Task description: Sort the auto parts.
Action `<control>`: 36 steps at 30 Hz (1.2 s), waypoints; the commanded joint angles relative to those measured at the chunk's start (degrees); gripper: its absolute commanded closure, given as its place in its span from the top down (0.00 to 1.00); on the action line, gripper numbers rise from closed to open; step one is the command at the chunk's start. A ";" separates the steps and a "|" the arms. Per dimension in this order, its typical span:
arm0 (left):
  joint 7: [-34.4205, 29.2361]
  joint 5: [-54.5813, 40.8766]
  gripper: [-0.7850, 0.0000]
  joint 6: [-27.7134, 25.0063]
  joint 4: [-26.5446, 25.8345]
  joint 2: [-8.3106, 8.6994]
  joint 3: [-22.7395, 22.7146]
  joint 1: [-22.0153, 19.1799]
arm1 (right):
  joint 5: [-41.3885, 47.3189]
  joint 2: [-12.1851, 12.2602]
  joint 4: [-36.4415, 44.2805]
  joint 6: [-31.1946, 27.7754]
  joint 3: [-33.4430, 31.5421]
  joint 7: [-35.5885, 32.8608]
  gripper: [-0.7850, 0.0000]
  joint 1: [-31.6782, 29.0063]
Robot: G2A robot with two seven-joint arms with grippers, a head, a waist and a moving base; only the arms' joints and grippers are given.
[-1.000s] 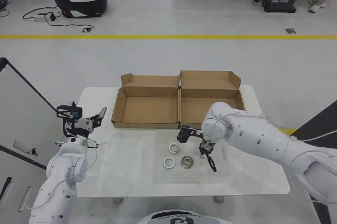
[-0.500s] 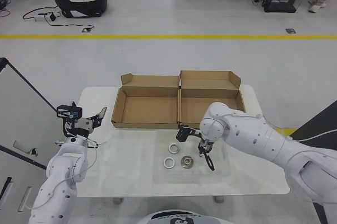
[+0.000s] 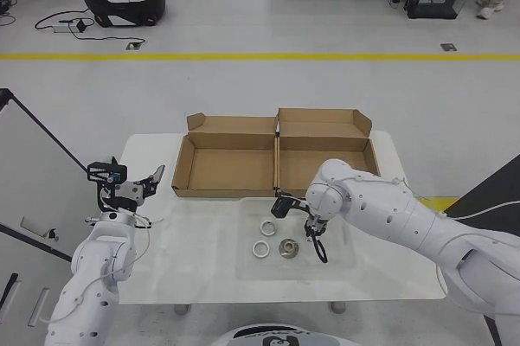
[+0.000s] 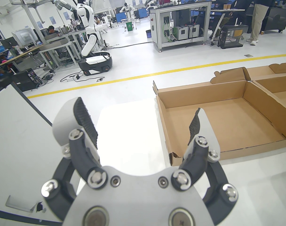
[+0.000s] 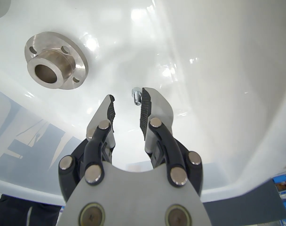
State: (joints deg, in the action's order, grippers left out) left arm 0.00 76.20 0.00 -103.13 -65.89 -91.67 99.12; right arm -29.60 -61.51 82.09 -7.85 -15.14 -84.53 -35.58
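Note:
A shallow clear tray [image 3: 350, 264] holds two white rings [image 3: 267, 229] [image 3: 261, 251] and a metal flange [image 3: 289, 249] with a short hub. My right gripper [image 3: 317, 254] hangs low over the tray, just right of the flange. In the right wrist view that gripper [image 5: 128, 95] is open by a narrow gap. A small silver bolt [image 5: 136, 96] lies on the tray floor right beside one fingertip. The flange [image 5: 56, 63] sits a short way off. My left gripper [image 3: 147, 183] is raised over the table's left edge, open and empty [image 4: 138, 105].
Two open cardboard boxes stand side by side at the back of the table, the left box [image 3: 229, 170] and the right box [image 3: 324, 164], both bare inside. The left box [image 4: 227, 123] lies just beyond my left gripper. White table [image 3: 190, 251] lies between tray and left arm.
My right gripper has drifted a little to the left inside the tray, closer to the flange. The left arm has kept still.

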 commanded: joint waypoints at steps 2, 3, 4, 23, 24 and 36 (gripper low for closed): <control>0.00 0.00 1.00 0.00 0.00 0.00 0.00 0.00 | -0.21 -0.13 0.14 -0.03 -0.23 0.06 0.35 -0.28; 0.00 0.00 1.00 0.00 0.00 0.00 0.00 0.00 | -0.39 -0.16 0.16 -0.01 -0.27 -0.07 0.35 -0.36; 0.00 0.00 1.00 0.00 0.00 0.00 0.00 0.00 | -0.55 -0.20 0.21 0.00 -0.36 -0.12 0.34 -0.42; 0.00 0.00 1.00 0.00 0.00 0.00 0.00 0.00 | -3.40 0.35 4.08 0.99 -3.17 -3.47 0.00 -1.16; 0.00 0.00 1.00 0.00 0.00 0.00 0.00 0.00 | -3.50 0.51 4.53 1.07 -3.39 -3.47 0.00 -1.19; 0.00 0.00 1.00 0.00 0.00 0.00 0.00 0.00 | -3.43 2.29 8.22 2.12 -3.95 -3.47 0.20 -1.11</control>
State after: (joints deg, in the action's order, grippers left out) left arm 0.00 76.20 0.00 -103.13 -65.89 -91.67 99.12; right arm -33.05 -59.24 90.35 -5.79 -19.10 -88.00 -36.66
